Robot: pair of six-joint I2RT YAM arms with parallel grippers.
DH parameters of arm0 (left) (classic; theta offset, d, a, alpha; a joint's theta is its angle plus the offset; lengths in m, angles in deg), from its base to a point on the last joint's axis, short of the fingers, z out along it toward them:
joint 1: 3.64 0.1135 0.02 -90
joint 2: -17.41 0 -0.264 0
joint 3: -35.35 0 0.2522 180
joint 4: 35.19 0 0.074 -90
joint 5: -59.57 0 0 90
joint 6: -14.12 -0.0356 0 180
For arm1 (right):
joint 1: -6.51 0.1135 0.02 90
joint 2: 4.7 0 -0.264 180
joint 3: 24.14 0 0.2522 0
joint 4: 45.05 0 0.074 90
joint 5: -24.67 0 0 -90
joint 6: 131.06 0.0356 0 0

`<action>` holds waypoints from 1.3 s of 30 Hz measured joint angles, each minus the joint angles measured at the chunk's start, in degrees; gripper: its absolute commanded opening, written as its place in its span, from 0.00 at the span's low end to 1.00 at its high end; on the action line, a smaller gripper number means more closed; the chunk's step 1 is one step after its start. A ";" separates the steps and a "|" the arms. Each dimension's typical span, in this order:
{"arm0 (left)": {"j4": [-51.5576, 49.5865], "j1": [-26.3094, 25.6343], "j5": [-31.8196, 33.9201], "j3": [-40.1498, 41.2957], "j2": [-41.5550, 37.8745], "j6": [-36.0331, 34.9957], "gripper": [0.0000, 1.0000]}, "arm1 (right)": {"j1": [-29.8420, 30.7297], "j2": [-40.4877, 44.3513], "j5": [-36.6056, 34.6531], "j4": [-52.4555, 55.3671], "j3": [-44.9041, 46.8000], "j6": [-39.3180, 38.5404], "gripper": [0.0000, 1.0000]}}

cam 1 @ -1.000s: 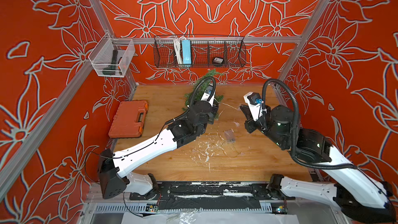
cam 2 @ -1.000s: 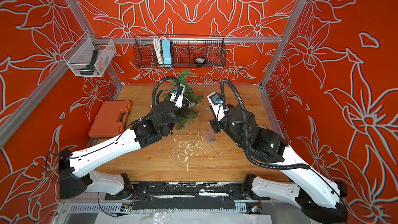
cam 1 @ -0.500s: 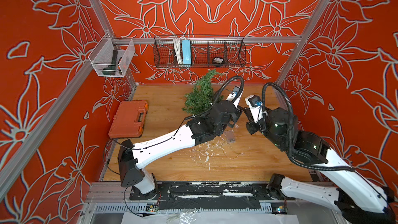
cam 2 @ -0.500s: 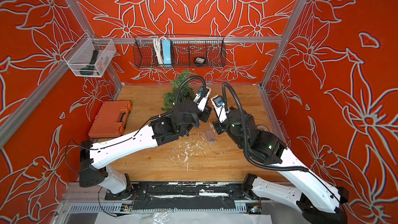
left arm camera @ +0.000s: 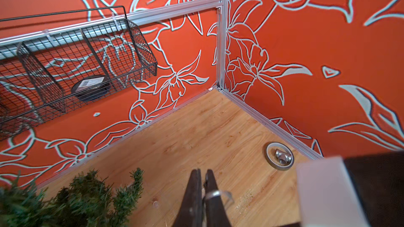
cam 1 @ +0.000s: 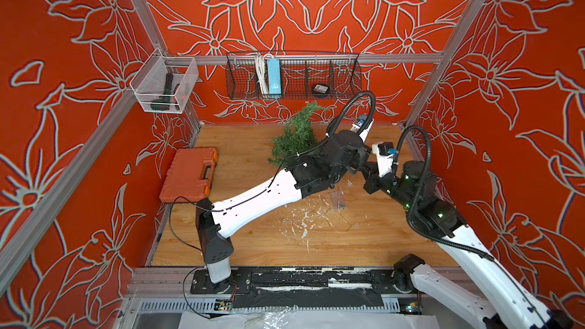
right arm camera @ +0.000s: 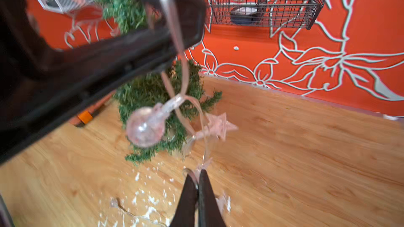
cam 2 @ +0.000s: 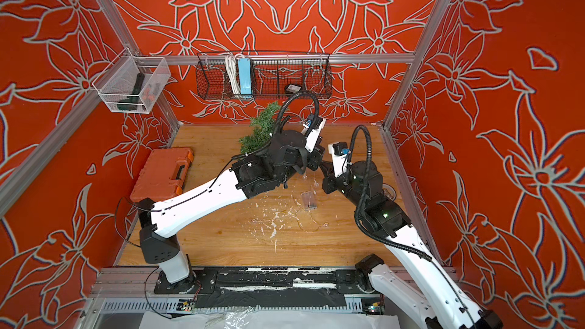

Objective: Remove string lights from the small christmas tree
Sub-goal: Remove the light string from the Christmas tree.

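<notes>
The lights [right arm camera: 172,103] are held up in the air by both pincers. The left pincer [left arm camera: 203,172] is clamped on the thin wire, which is seen as a small pale loop squeezed between its dark jaws. The right pincer [right arm camera: 197,173] is clamped on the same wire too, with its jaws pressed together. Between the two pincers the wire is hung in a slack line that runs down from the left pincer to the right one. A round bulb [right arm camera: 144,129] and a star bulb [right arm camera: 218,123] are hung on this part, above the table [cam 1: 253,242]. The rest of the wire is laid in loose curls on the table. Its clear box [cam 1: 338,200] is laid flat there, in front of the pincers, beside white flecks [cam 1: 304,226]. So the long line of the lights goes from high up by the left pincer down toward the front of the table. The tree [cam 1: 294,140] is found behind the left arm, near the back wall. Its tip is pointed toward the basket [cam 1: 345,90]. Its base is hidden by the arm, so it cannot be told whether it is stood up or leaned over. Whether any wire is caught on the tree cannot be told. An orange case [cam 1: 190,175] is laid well apart at the left side.
</notes>
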 measured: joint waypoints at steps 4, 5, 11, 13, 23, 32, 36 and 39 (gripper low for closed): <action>-2.97 1.79 -2.27 -4.13 2.40 0.85 0.00 | -3.28 -0.02 7.87 -5.92 2.38 2.25 0.35; -3.58 2.14 -3.08 -4.90 2.73 1.07 0.00 | -3.65 -0.02 9.44 -7.10 2.75 2.82 0.38; -6.21 3.21 -6.75 -9.60 4.28 2.27 0.00 | -4.90 -1.01 14.45 -11.93 3.54 4.61 0.48; -6.80 3.19 -8.07 -11.65 5.11 2.51 0.00 | -4.92 -2.12 14.38 -12.68 3.52 4.61 0.49; -9.46 3.28 -11.63 -18.18 7.37 2.82 0.00 | -7.17 -9.77 13.11 -15.63 2.82 6.47 0.25; -9.79 5.46 -13.94 -18.80 8.20 4.48 0.00 | -9.33 -16.31 13.14 -18.34 -5.55 6.71 0.00; -9.84 7.08 -14.97 -20.48 8.94 5.51 0.05 | -11.28 -20.24 13.09 -19.52 -10.05 7.19 0.00; -9.81 8.11 -15.54 -20.92 9.09 6.25 0.15 | -12.44 -24.02 13.31 -20.20 -14.16 7.54 0.00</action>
